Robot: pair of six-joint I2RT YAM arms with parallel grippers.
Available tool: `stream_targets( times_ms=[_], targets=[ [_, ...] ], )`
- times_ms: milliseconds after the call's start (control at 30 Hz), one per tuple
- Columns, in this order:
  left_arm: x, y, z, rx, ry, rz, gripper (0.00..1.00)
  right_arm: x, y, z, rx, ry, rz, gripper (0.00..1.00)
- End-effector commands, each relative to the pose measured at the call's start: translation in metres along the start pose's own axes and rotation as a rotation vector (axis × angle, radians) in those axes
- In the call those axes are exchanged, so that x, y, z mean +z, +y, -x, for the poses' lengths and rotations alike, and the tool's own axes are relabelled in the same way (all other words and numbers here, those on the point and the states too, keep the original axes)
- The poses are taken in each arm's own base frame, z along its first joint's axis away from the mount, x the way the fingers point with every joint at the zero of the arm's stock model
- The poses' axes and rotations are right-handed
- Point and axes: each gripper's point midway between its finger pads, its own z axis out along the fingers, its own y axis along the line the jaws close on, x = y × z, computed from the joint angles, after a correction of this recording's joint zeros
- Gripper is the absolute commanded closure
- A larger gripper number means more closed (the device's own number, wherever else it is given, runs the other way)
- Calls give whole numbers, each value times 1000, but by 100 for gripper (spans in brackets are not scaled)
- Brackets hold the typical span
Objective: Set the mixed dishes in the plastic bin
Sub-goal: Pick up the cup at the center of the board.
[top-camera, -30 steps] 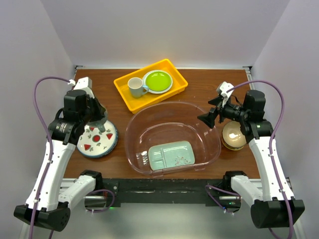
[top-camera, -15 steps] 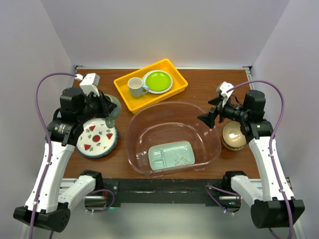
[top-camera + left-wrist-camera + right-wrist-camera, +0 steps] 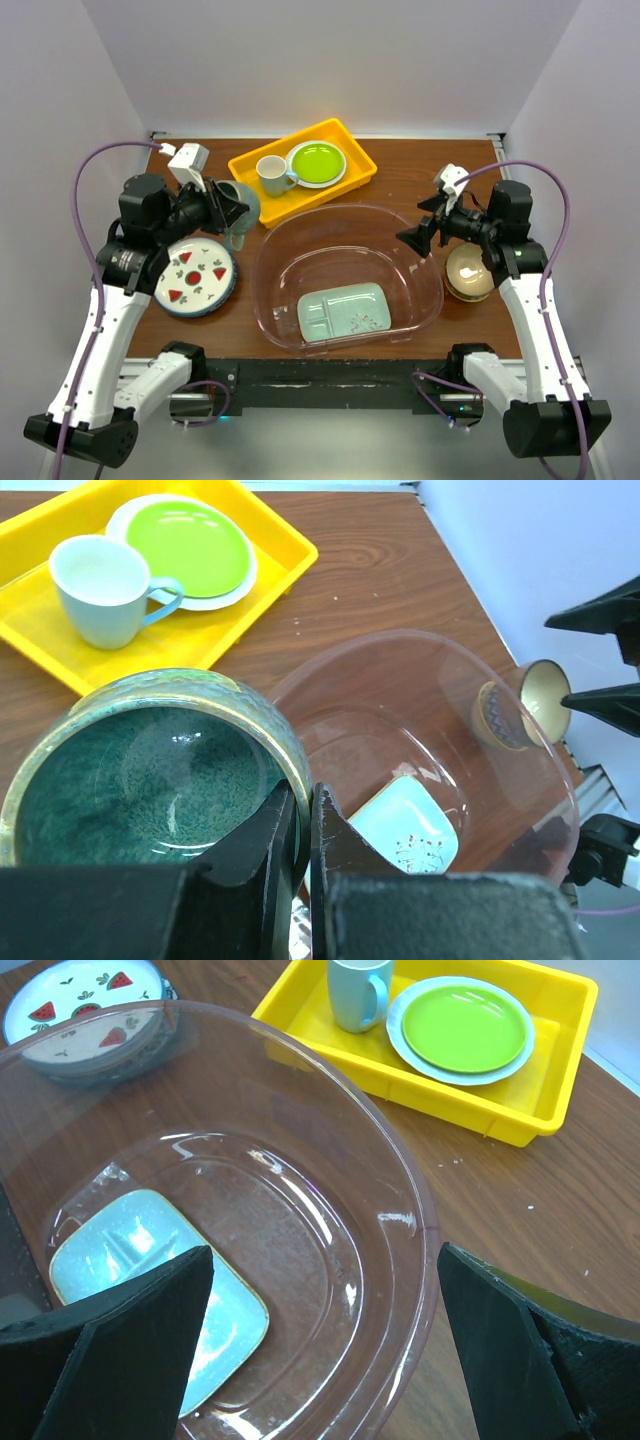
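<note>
The left gripper (image 3: 304,815) is clamping the teal mug's (image 3: 140,770) rim, holding it above the table at the bin's (image 3: 340,250) 10 o'clock. The right gripper (image 3: 418,238) is hovering spread wide at the bin's 2 o'clock. A mint tray (image 3: 343,310) is lying inside.

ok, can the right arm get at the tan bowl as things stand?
Probably yes: right gripper open and empty, tan bowl uncovered outside the plastic bin, though tucked close beside that arm.

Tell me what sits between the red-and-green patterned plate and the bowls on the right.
The plastic bin, with the mint-green tray lying inside it. The top view shows it plainly.
</note>
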Motion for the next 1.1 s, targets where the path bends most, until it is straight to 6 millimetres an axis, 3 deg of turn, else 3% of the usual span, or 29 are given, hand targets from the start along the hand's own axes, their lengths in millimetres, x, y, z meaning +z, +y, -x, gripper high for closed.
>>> stream_targets(
  times_ms=[0,433,1067],
  targets=[
    [-10,-39,44,119,-181,-149,100,-1,-6,9,-36,-17,-21,1],
    [7,-64,29,140,-139,-208,100,-1,-8,7,-33,-14,-25,1],
    [42,-115,-16,209,-24,-267,100,0,-8,6,-30,-11,-24,1]
  ],
)
